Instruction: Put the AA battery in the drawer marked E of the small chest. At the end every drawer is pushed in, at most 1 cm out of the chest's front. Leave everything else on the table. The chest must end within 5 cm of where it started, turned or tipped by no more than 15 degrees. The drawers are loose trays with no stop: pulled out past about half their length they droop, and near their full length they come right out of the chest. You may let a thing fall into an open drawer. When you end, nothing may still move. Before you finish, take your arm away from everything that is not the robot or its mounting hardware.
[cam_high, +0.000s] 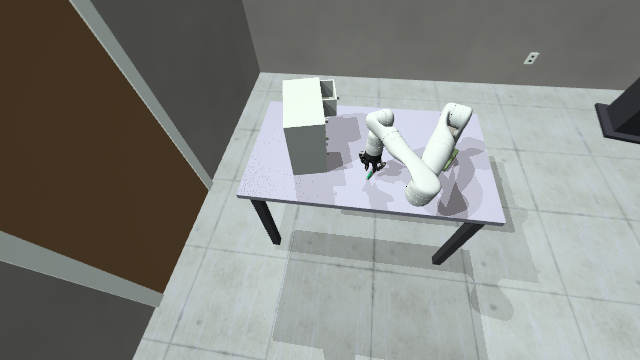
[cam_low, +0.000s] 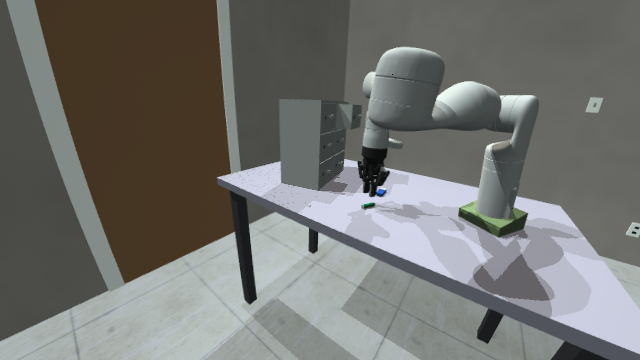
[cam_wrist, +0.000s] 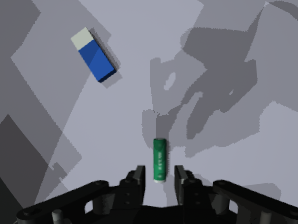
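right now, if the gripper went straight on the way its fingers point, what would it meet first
Probably the table top, close beside or against the green battery; depth is hard to judge.

A: Walls?
B: Plain, matt grey (cam_high: 400, 40) (cam_low: 475, 45), meeting in a corner behind the table.
A: Door?
B: One brown panel (cam_high: 75, 135) (cam_low: 135, 125), flat, in a pale grey frame (cam_high: 145, 95) (cam_low: 225, 85).
A: Floor?
B: Pale tiles (cam_high: 225, 300) (cam_low: 165, 300), mottled, with thin dark joints.
A: Furniture?
B: One table (cam_high: 265, 150) (cam_low: 425, 255), pale lilac top, dark square legs; one dark piece (cam_high: 622, 120) at the top view's right edge, partly cropped, kind unclear.
A: Fittings?
B: One outlet plate (cam_high: 531, 58) (cam_low: 634, 230), white, two dark sockets; one switch plate (cam_low: 594, 105), white, higher up.
A: Light?
B: Overlapping grey shadows, several strengths, across tabletop and tiles.
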